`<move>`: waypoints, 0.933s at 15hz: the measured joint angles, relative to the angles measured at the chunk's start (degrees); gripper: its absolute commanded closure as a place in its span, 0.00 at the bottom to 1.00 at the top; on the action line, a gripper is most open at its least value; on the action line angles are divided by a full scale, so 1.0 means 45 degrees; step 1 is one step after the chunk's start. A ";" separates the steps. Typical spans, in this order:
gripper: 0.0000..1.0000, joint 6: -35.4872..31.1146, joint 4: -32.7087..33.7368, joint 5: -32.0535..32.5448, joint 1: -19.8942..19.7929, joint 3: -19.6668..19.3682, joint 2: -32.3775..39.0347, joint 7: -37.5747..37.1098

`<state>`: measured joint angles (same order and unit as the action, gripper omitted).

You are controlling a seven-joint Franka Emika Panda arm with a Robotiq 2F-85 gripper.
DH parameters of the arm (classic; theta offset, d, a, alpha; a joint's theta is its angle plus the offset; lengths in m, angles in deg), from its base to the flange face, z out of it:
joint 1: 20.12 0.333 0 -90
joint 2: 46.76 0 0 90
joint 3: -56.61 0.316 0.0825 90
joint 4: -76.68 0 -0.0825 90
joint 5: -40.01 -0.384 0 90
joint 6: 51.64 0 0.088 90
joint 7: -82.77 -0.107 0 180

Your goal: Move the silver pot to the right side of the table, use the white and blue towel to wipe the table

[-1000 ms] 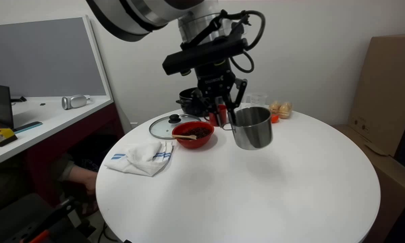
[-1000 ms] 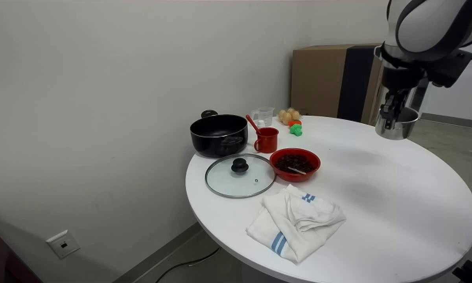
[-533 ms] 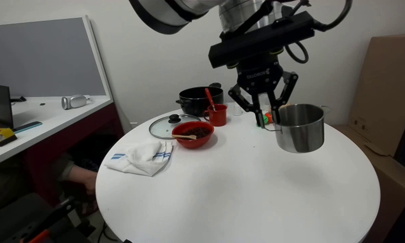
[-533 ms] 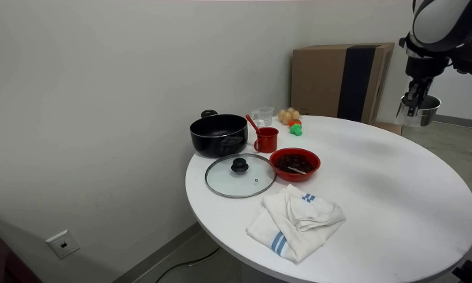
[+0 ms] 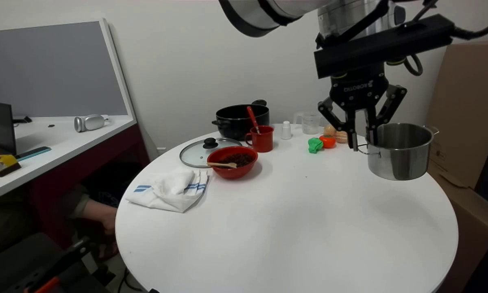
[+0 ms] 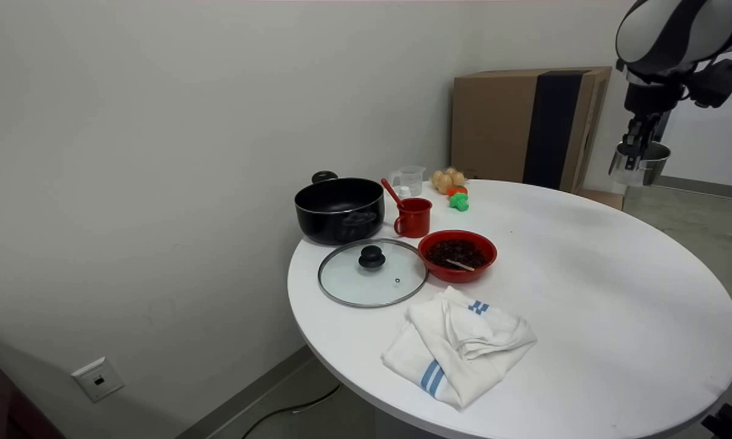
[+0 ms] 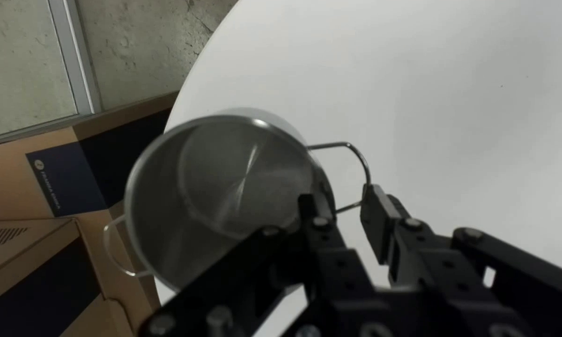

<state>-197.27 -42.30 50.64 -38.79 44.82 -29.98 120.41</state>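
Counting twelve at the far side of the round white table (image 5: 268, 244) in an exterior view, saw the white and blue towel (image 5: 168, 191) lying rumpled between nine and ten o'clock. Found the glass lid (image 5: 197, 155) flat between ten and eleven, then, at eleven, the red bowl (image 5: 234, 174) holding dark contents (image 5: 240, 158) and a wooden spoon (image 5: 223, 165). Spotted the black pot (image 5: 236, 129) and the red mug (image 5: 263, 141) near half past eleven, the mug closer to the middle. Noted a white shaker (image 5: 286, 131) at twelve, a clear measuring cup (image 5: 310, 124) just past it, and a green piece (image 5: 315, 145) beside an orange-red piece (image 5: 328, 142) short of one o'clock. Found the gripper (image 5: 363, 145) toward two o'clock, jaws clamped on the silver pot (image 5: 402, 162) by its wire handle (image 7: 345, 144), one finger (image 7: 377, 217) against the handle's outer bend in the wrist view. Saw the pot mouth upward between two and three o'clock, off the table in both exterior views. Made out a cardboard box (image 5: 461, 114) beyond the table at two o'clock.
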 measured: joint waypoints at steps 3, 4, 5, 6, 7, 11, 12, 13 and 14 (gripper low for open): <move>0.94 0.0670 0.1308 -0.0421 -0.0233 0.0318 0.1111 0.0456; 0.94 0.0889 0.1719 -0.0530 -0.0306 0.0438 0.1515 0.0541; 0.94 0.1085 0.2109 -0.0618 -0.0375 0.0557 0.1931 0.0621; 0.94 0.1240 0.2451 -0.0676 -0.0455 0.0665 0.2341 0.0660; 0.94 0.1358 0.2758 -0.0699 -0.0537 0.0748 0.2757 0.0664; 0.94 0.1573 0.3724 -0.0701 -0.0850 0.0898 0.4208 0.0664; 0.94 0.1573 0.3901 -0.0700 -0.0917 0.0901 0.4492 0.0664; 0.94 0.1573 0.4039 -0.0688 -0.0968 0.0901 0.4730 0.0665; 0.94 0.1573 0.4159 -0.0682 -0.1007 0.0902 0.4927 0.0665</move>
<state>-190.19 -23.59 47.57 -43.32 48.88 -7.81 123.40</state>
